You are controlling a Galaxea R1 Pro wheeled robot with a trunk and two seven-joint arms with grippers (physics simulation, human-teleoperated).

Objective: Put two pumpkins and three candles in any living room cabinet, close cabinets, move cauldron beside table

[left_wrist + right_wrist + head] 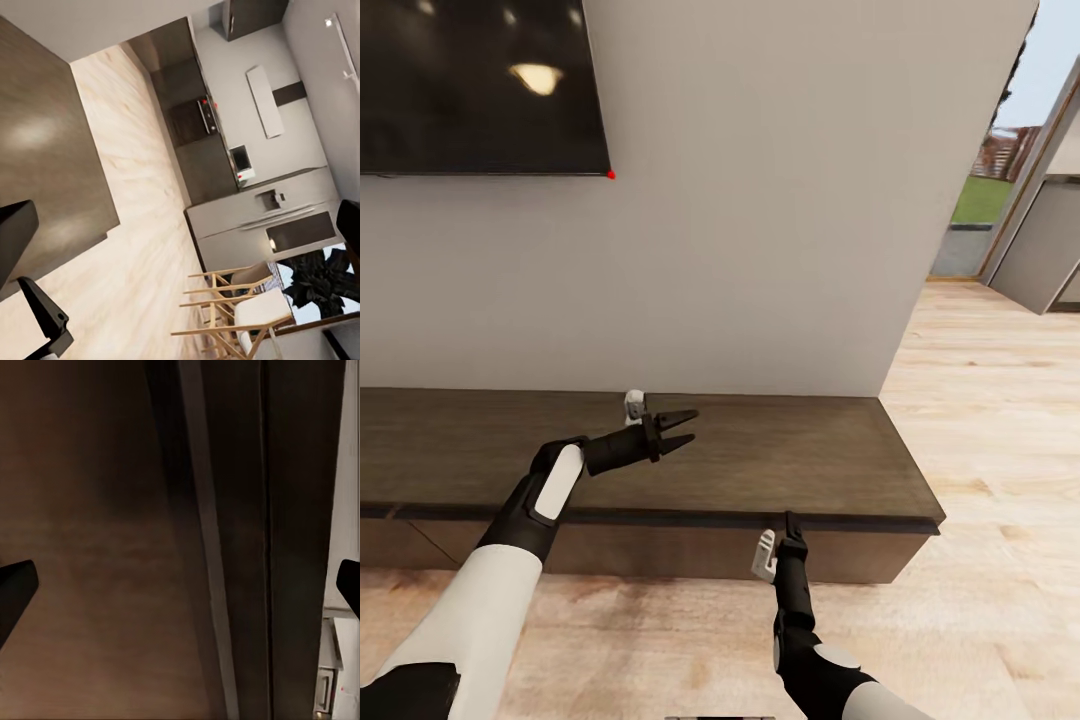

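- The cabinet (780,470), long, low and dark brown, stands against the pale wall under the black screen (480,85); its fronts look shut.
- The left gripper (682,428) hovers over the cabinet's top, fingers spread apart, holding nothing.
- The right gripper (792,524) sits at the cabinet's front edge; in the right wrist view its fingers (15,592) are wide apart and empty.
- The light wood floor (980,420) runs past the cabinet's end.
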